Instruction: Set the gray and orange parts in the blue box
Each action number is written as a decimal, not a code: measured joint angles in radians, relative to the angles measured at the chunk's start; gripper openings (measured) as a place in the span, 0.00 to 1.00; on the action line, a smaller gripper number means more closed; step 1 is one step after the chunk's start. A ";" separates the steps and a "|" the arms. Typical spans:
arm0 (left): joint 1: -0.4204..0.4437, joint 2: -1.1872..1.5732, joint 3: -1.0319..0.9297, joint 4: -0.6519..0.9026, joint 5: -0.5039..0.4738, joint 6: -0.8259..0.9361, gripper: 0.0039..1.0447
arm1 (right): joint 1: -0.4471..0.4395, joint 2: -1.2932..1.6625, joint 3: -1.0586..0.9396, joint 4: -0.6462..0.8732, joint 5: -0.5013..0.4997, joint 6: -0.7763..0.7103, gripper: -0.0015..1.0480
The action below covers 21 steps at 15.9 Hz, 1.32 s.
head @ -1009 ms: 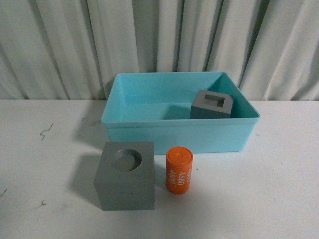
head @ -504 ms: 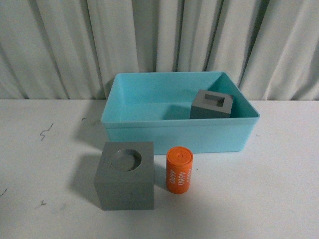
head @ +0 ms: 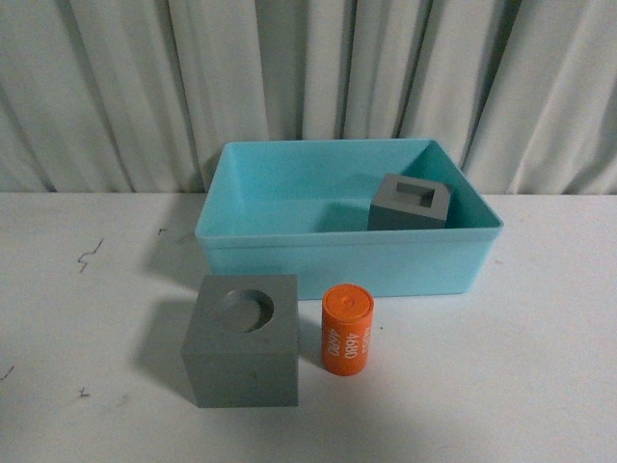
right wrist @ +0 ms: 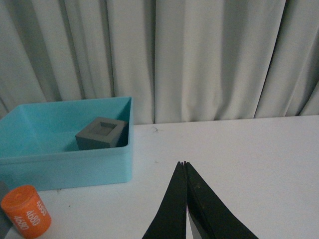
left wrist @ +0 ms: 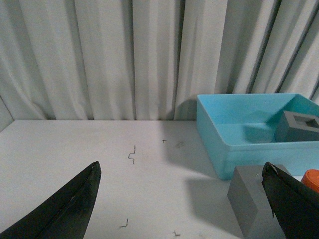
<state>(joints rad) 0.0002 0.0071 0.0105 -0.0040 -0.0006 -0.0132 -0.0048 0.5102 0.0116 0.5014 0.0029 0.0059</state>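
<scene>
- Turquoise plastic first, in the front view: the blue box (head: 347, 265) is a wide, shallow, smooth-walled tub with a rimmed edge, standing at the back of the white table (head: 511, 386) before a pleated pale curtain (head: 289, 68).
  - Nothing has shifted here over the last second, and neither arm shows.
  - The gray cube with the square recess (head: 410, 204) sits in the box's far right corner, so I judge one part of three delivered.
  - The gray cube with the round recess (head: 241, 357) and the orange cylinder (head: 347, 333) stand on the table just in front of the box, close beside each other but apart.
  - Both cubes are matte, sharp-edged and look solid. The cylinder is smooth, upright, smaller than the cubes, and has white digits down its side.
- Left wrist view: the left gripper (left wrist: 180, 169) has its dark, tapered fingers (left wrist: 70, 204) spread wide with nothing between them.
  - Past them lie the round-recess cube (left wrist: 249, 199), a sliver of the orange cylinder (left wrist: 311, 178), the box (left wrist: 219, 149) and the cube inside it (left wrist: 299, 127).
  - A wide spread would suit the large cube, by my judgement.
- Right wrist view: the right gripper (right wrist: 184, 163) has its fingertips pressed together and empty, above bare table.
  - The box (right wrist: 75, 169), the cube in it (right wrist: 102, 133) and the orange cylinder (right wrist: 26, 209) lie off to one side.
</scene>
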 joint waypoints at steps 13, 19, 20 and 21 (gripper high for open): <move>0.000 0.000 0.000 0.000 0.000 0.000 0.94 | 0.000 -0.325 0.000 -0.315 0.000 0.000 0.02; 0.000 0.000 0.000 0.000 0.000 0.000 0.94 | 0.000 -0.507 0.000 -0.507 -0.003 -0.001 0.09; 0.000 0.000 0.000 0.000 0.000 0.000 0.94 | 0.000 -0.507 0.000 -0.505 -0.002 -0.001 0.21; 0.000 0.000 0.000 0.000 0.000 0.000 0.94 | 0.000 -0.507 0.000 -0.505 -0.002 -0.001 0.31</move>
<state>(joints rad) 0.0002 0.0071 0.0105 -0.0040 -0.0006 -0.0132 -0.0048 0.0036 0.0116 -0.0040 0.0006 0.0051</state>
